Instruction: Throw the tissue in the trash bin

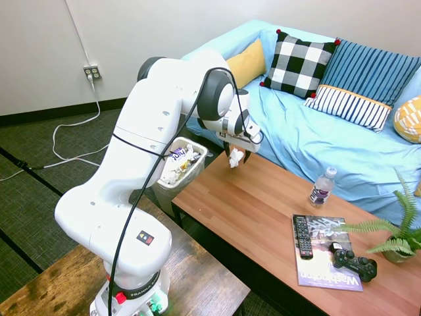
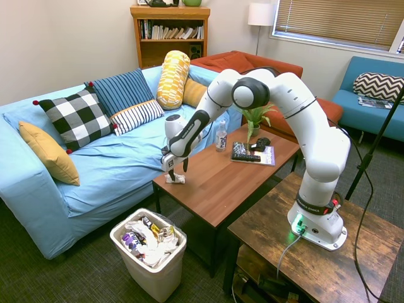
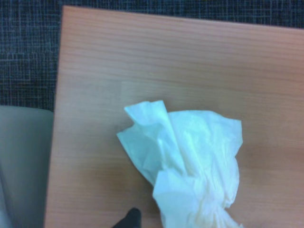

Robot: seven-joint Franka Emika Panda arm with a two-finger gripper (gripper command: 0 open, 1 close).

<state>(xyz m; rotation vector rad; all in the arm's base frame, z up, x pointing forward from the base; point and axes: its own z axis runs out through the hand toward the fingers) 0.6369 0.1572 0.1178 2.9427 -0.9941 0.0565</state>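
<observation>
**Tissue on the table end, bin on the floor beside it**

Tissue [image 1: 235, 158] lies under the gripper [image 1: 237, 153] on the end of the wooden coffee table [image 1: 263, 210] that is nearest to the trash bin [image 2: 149, 270]. The 2 fingers are open around the wad. In the second exterior view the tissue is on the table surface. In the wrist view the tissue [image 3: 190, 161] is crumpled and white, with the wood of the table behind it.

The trash bin stands on the carpet just beside this end of the table. It is white, and it holds mixed papers and wrappers [image 2: 146, 240].

On the far part of the table stand a water bottle [image 1: 321, 188], a magazine [image 1: 325, 253] with a remote control [image 1: 302, 236] and a black game controller [image 1: 353, 261] on it, and a small green plant [image 1: 398, 234]. On the sofa lie several pillows; 1 is black and white checked [image 1: 299, 64].
</observation>
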